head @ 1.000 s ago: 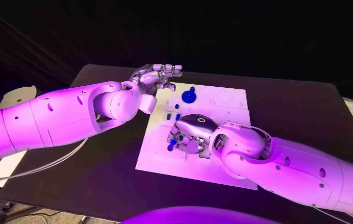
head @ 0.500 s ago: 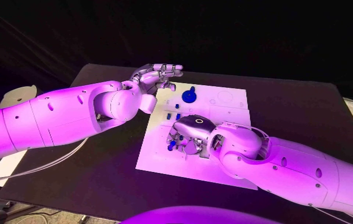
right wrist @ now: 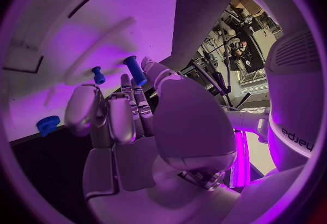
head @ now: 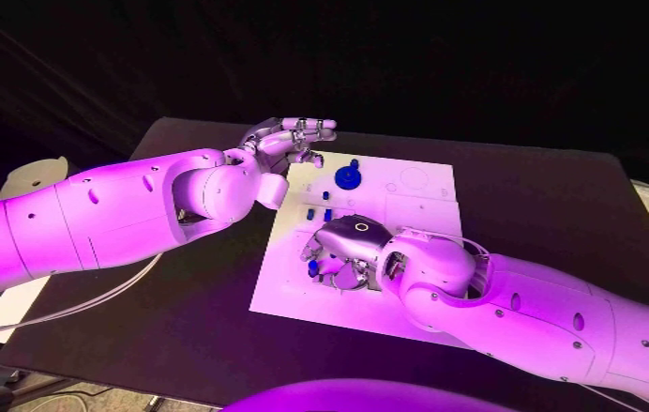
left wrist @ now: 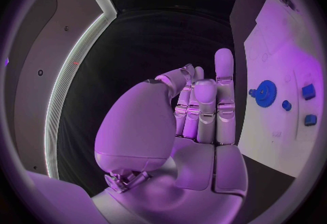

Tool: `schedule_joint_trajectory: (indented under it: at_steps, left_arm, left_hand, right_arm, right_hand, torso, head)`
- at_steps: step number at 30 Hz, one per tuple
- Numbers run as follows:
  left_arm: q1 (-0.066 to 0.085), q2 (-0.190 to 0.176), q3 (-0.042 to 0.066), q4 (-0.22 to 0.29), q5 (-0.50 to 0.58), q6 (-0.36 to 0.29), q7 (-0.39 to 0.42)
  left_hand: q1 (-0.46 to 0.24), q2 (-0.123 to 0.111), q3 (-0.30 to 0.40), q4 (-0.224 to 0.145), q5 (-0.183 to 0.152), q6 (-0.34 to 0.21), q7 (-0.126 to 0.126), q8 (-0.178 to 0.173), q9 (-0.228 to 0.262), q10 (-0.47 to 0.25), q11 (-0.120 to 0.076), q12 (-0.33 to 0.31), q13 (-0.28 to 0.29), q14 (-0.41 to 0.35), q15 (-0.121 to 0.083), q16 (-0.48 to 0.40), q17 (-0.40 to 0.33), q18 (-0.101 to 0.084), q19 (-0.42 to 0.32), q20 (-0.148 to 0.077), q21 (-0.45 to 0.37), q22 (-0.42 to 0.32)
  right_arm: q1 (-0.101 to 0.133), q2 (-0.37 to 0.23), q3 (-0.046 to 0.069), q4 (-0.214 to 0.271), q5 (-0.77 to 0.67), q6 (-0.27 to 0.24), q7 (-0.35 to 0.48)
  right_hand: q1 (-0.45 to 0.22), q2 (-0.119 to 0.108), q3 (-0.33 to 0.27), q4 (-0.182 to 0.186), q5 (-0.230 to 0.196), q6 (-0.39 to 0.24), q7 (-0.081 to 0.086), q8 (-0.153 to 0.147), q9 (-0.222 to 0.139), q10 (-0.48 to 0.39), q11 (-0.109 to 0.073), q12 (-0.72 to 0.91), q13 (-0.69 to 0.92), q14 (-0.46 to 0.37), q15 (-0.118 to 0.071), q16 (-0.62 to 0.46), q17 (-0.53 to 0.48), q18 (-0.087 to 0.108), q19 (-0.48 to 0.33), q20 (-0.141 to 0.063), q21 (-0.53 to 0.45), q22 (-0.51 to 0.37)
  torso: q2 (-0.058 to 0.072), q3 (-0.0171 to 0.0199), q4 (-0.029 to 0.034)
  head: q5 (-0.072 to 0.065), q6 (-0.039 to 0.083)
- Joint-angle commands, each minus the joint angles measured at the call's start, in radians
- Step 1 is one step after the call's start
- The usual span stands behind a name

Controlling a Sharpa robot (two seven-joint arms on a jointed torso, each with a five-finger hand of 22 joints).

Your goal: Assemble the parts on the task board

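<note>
Right hand (head: 349, 248) opens beside a small blue peg (right wrist: 135, 70) on the task board (head: 419, 210); peg looks light, rigid, slick, best held mid-shaft; left hand (head: 288, 141) hovers empty, fingers loosely together.

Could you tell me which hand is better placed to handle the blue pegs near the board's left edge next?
The right hand: it sits over the task board with its fingers at a blue peg. The left hand hangs beyond the board's far corner, holding nothing.

Matt white task board (head: 406, 207), glossy robot hand (head: 346, 248)
</note>
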Motion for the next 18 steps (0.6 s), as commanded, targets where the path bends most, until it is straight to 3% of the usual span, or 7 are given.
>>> schedule_joint_trajectory:
  at_steps: [1,7,11,15,18]
  left_arm:
    - [0.001,0.001,0.001,0.002,-0.004,0.019,0.004]
    - [0.001,0.001,0.001,0.002,-0.004,0.02,0.003]
    - [0.001,0.001,0.001,0.001,-0.004,0.021,0.002]
    - [0.001,0.001,0.001,0.0,-0.004,0.022,0.001]
    - [0.001,-0.001,0.001,0.0,-0.004,0.022,0.0]
  left_hand:
    - [-0.005,0.003,-0.005,-0.002,-0.002,-0.006,0.0,0.005,-0.001,-0.008,-0.001,0.003,0.001,-0.007,0.003,-0.006,-0.001,0.01,-0.007,0.002,-0.004,-0.001]
    - [-0.005,0.004,-0.006,-0.004,-0.002,-0.008,0.0,0.006,-0.001,-0.01,0.0,0.005,0.001,-0.008,0.004,-0.006,-0.004,0.01,-0.007,0.003,-0.004,-0.001]
    - [-0.005,0.004,-0.006,-0.004,-0.002,-0.008,0.0,0.006,-0.001,-0.01,0.0,0.005,0.001,-0.008,0.004,-0.006,-0.004,0.01,-0.007,0.003,-0.004,-0.001]
    - [-0.005,0.004,-0.006,-0.004,-0.002,-0.008,0.0,0.006,-0.001,-0.01,0.0,0.005,0.001,-0.008,0.004,-0.006,-0.004,0.01,-0.007,0.003,-0.004,-0.001]
    - [-0.005,0.004,-0.006,-0.004,-0.002,-0.008,0.0,0.006,-0.001,-0.01,0.0,0.005,0.001,-0.008,0.004,-0.006,-0.004,0.01,-0.007,0.003,-0.004,-0.001]
  right_arm:
    - [-0.001,0.003,-0.001,0.001,-0.013,-0.011,0.008]
    - [-0.001,0.0,-0.002,0.006,-0.017,-0.07,0.014]
    - [-0.001,-0.009,-0.002,0.014,-0.022,-0.112,0.017]
    - [-0.001,-0.041,0.001,0.043,-0.013,-0.151,0.027]
    - [0.002,-0.079,0.011,0.079,0.014,-0.17,0.036]
  right_hand:
    - [0.001,0.0,-0.013,-0.002,0.005,-0.01,-0.001,-0.003,-0.001,-0.012,0.0,0.004,0.001,0.037,0.009,-0.005,-0.003,0.008,0.001,0.008,-0.005,-0.003]
    - [0.003,0.007,-0.031,-0.002,0.006,-0.017,-0.002,-0.003,-0.001,-0.023,0.002,0.004,0.001,0.037,0.01,-0.006,-0.005,0.008,0.002,0.009,-0.004,-0.002]
    - [0.009,0.008,-0.08,0.003,0.007,-0.032,-0.009,-0.002,-0.001,-0.059,0.008,0.004,0.001,0.036,0.016,-0.008,-0.01,0.009,0.0,0.013,-0.009,-0.009]
    - [0.031,0.002,-0.204,0.046,0.018,-0.06,-0.027,-0.002,-0.001,-0.085,0.015,0.009,0.002,0.032,0.021,-0.013,-0.023,0.013,-0.009,0.019,-0.025,-0.029]
    - [0.068,-0.006,-0.298,0.109,0.022,-0.088,-0.039,-0.001,0.0,-0.097,0.017,0.012,0.002,0.03,0.024,-0.015,-0.028,0.015,-0.012,0.021,-0.033,-0.04]
  torso:
    - [0.0,0.0003,-0.0003]
    - [0.001,0.0005,0.0006]
    - [0.0,0.0006,-0.0003]
    - [0.0,0.0009,-0.0005]
    - [-0.001,0.0008,-0.0024]
  head:
    - [0.0,0.0]
    - [-0.001,0.001]
    - [-0.001,0.002]
    - [-0.003,0.005]
    - [-0.006,0.008]
